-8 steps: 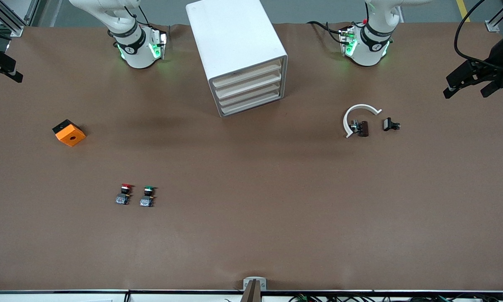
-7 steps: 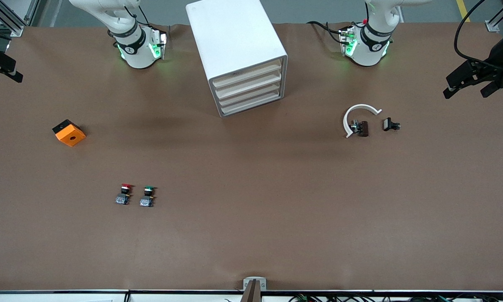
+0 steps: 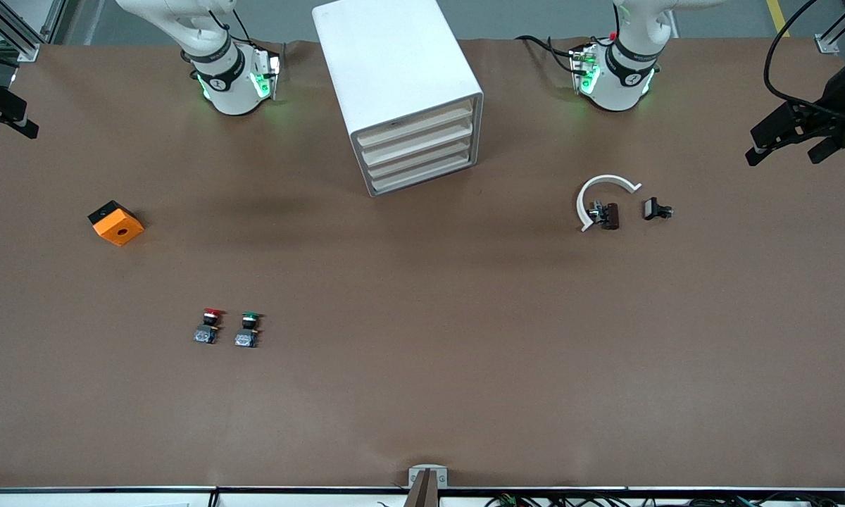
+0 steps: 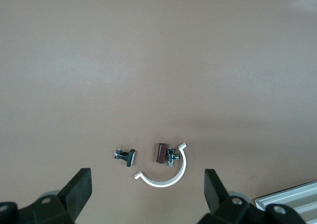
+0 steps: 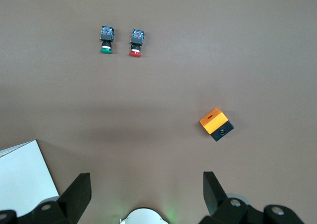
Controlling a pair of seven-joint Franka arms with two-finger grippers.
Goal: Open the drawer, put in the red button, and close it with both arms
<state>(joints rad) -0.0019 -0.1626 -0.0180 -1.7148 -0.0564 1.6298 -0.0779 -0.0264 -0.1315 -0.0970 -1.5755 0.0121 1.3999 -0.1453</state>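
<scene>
Red-capped small push-button switch lies beside its green-capped twin; light, rigid; grasp the black body. Left gripper and right gripper released, aloft, waiting.

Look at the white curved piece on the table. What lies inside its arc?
Inside the white curved piece lies a small brown and metal part, close against the arc's end. Whether they touch cannot be told. A black part lies outside, apart.
</scene>
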